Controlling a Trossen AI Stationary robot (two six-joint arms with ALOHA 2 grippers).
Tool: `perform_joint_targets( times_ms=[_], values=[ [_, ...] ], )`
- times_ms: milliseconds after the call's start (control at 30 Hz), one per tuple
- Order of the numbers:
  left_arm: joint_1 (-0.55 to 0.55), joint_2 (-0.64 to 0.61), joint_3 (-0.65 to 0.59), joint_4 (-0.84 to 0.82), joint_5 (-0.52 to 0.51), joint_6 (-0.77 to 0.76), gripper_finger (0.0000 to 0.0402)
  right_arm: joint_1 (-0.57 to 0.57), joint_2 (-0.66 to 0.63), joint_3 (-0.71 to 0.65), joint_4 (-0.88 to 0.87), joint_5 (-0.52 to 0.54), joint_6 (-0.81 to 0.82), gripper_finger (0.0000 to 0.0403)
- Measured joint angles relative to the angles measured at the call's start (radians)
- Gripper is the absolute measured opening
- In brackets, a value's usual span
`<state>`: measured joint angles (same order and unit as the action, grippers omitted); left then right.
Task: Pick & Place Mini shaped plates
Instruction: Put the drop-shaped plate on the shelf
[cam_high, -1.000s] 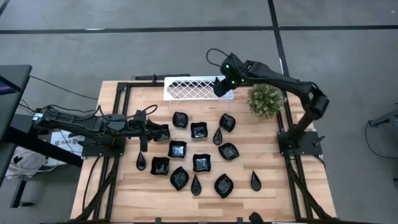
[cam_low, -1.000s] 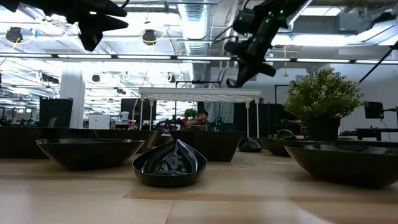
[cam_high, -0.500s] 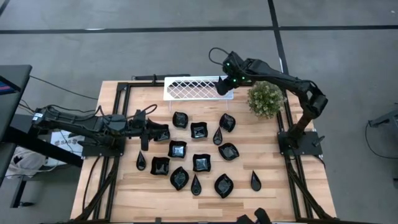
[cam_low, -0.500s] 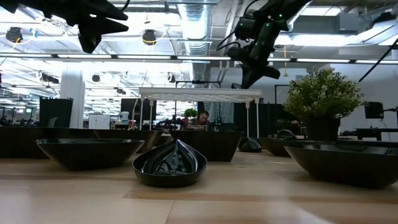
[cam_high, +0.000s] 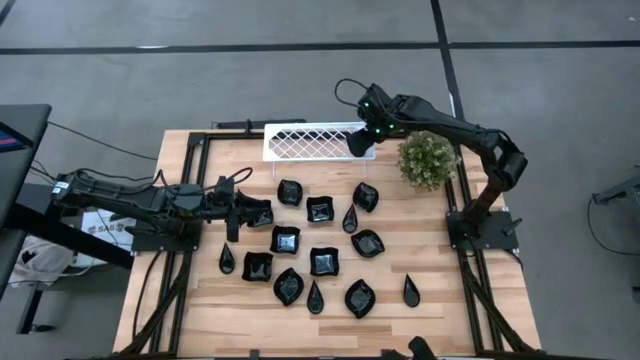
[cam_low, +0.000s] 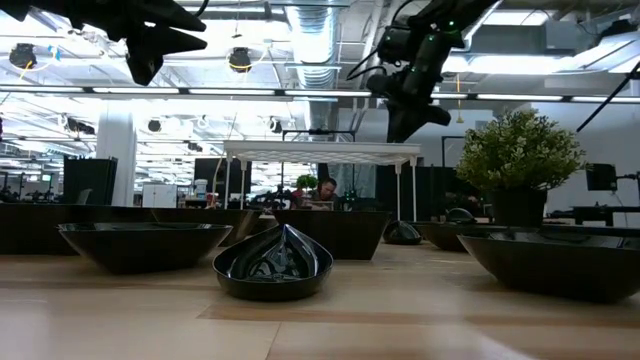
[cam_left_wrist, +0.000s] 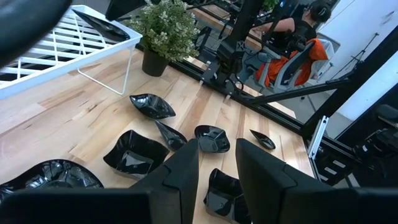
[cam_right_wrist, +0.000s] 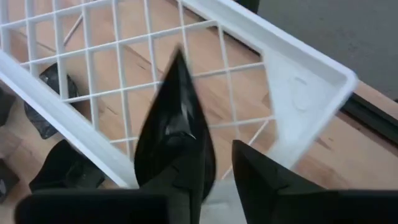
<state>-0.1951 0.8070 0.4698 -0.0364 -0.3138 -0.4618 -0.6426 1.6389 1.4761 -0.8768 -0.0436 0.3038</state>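
Just then I let my right hand (cam_right_wrist: 214, 165) spread open, releasing the teardrop plate (cam_right_wrist: 174, 127) over the white tray (cam_high: 312, 141) at twelve o'clock.

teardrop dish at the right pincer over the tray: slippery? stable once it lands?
Probably slippery: the teardrop dish is glossy, and blurred at the right pincer. Likely rigid, since its thin point holds shape. It may rock or sit tilted on the tray, whose floor is an open lattice.
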Motion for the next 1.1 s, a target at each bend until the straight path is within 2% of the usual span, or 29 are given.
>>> perform_joint_targets(
  times_ms=[267,500,667,767,867,1100],
  values=[
    [0.000,0.000,0.000,0.000,0.000,0.000,0.0108,0.015,-0.117,0.000,0.021,0.134,-0.017,0.0081],
    [0.000,0.000,-0.001,0.001,0.000,0.000,0.0108,0.147,-0.176,0.000,0.235,0.065,-0.154,0.0081],
    [0.000,0.000,-0.001,0.002,0.000,0.000,0.0108,0.246,-0.115,0.000,0.337,0.072,-0.172,0.0081],
    [0.000,0.000,-0.001,0.005,0.000,0.000,0.0108,0.269,-0.047,0.000,0.322,0.124,-0.154,0.0079],
    [0.000,0.000,-0.001,0.006,0.000,0.000,0.0108,0.263,0.008,0.000,0.293,0.196,-0.122,0.0069],
    [0.000,0.000,-0.001,0.008,0.000,0.000,0.0108,0.218,0.069,0.000,0.266,0.200,-0.069,0.0039]
  ],
)
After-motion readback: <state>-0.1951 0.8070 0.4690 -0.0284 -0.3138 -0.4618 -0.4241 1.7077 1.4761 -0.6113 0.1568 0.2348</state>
